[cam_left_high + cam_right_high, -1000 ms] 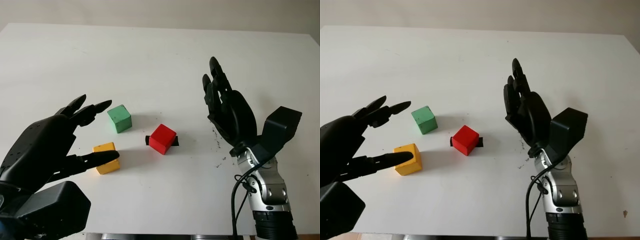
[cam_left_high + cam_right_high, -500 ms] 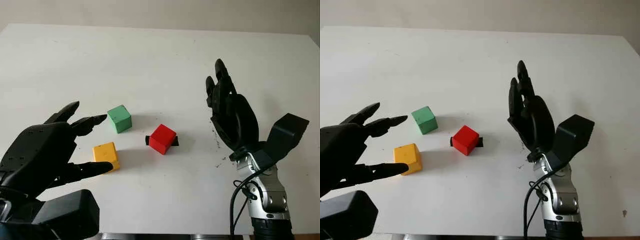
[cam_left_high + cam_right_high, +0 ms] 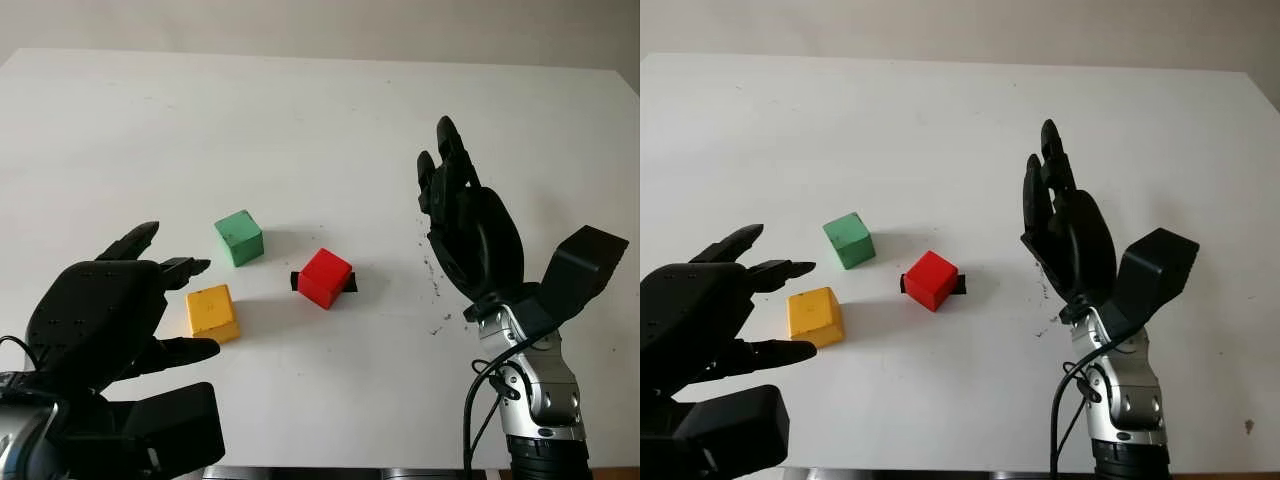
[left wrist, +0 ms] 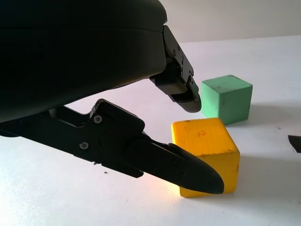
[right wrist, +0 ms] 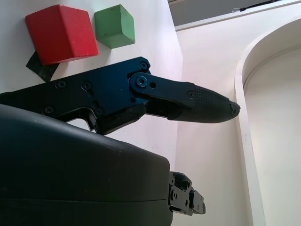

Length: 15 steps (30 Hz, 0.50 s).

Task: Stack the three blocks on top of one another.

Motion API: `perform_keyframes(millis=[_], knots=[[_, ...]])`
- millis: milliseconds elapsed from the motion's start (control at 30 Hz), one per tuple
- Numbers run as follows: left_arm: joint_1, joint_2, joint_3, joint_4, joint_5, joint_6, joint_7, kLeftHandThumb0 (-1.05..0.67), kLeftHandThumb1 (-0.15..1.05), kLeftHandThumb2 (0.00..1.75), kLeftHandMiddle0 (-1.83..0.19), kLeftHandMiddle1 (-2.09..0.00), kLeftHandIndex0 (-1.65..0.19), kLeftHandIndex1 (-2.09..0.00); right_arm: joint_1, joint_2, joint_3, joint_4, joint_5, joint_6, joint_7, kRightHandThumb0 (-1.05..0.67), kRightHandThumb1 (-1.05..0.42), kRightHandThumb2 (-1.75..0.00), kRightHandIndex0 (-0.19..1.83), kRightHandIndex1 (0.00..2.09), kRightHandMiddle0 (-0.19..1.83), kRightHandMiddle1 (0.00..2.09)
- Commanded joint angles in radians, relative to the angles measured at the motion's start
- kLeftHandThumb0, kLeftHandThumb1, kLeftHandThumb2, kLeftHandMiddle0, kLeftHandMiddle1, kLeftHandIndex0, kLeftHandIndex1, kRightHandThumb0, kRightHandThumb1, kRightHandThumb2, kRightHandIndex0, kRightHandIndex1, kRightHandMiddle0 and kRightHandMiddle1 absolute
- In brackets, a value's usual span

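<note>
Three blocks lie apart on the white table (image 3: 300, 120): a green block (image 3: 239, 237) farthest back, a yellow block (image 3: 212, 312) near it on the left, and a red block (image 3: 325, 277) in the middle. My left hand (image 3: 208, 306) hovers at the near left, open, holding nothing. In the left wrist view its thumb tip reaches across the front of the yellow block (image 4: 207, 146), with the green block (image 4: 226, 98) behind. To the right of the red block my right hand (image 3: 435, 150) is raised, open and holding nothing. The right wrist view has the red block (image 5: 61, 32) and the green block (image 5: 115, 26) beyond its finger.
A black tape mark (image 3: 296, 281) sticks out from under the red block. Dark specks (image 3: 437, 290) dot the table near my right hand. The table's far edge (image 3: 320, 58) meets a grey wall.
My left hand has moved down. My right hand has drifted slightly right. The blocks have not moved.
</note>
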Motion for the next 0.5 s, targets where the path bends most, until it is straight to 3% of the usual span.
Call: perform_keyframes(millis=[0, 133, 233, 267, 467], knots=[[0.005, -0.017, -0.012, 0.008, 0.026, -0.006, -0.009, -0.84, 0.99, 0.06, -0.18, -0.06, -0.52, -0.25, 0.011, -0.004, -0.010, -0.030, 0.010, 0.008, -0.002, -0.70, -1.05, -0.62, -0.19, 0.00, -0.19, 0.00], [0.000, -0.051, -0.027, 0.013, 0.054, -0.007, -0.035, -0.85, 1.00, 0.06, -0.18, -0.06, -0.48, -0.32, 0.013, -0.010, -0.012, -0.039, 0.014, 0.020, 0.001, -0.70, -1.05, -0.62, -0.19, 0.00, -0.19, 0.00], [0.000, -0.073, -0.033, 0.019, 0.057, -0.017, -0.026, -0.85, 1.01, 0.05, -0.19, -0.05, -0.23, -0.84, 0.013, -0.008, -0.015, -0.043, 0.016, 0.025, -0.003, -0.70, -1.05, -0.61, -0.19, 0.00, -0.19, 0.00], [0.001, -0.080, -0.035, 0.022, 0.056, -0.021, -0.019, -0.84, 1.00, 0.05, -0.20, -0.06, -0.20, -0.92, 0.014, -0.007, -0.017, -0.046, 0.019, 0.028, -0.004, -0.69, -1.05, -0.61, -0.19, 0.00, -0.19, 0.00], [0.011, -0.104, -0.032, 0.034, 0.042, -0.055, 0.017, -0.76, 0.96, 0.05, -0.22, -0.06, -0.16, -1.16, 0.016, -0.009, -0.020, -0.052, 0.021, 0.034, -0.004, -0.69, -1.05, -0.59, -0.19, 0.00, -0.19, 0.00]])
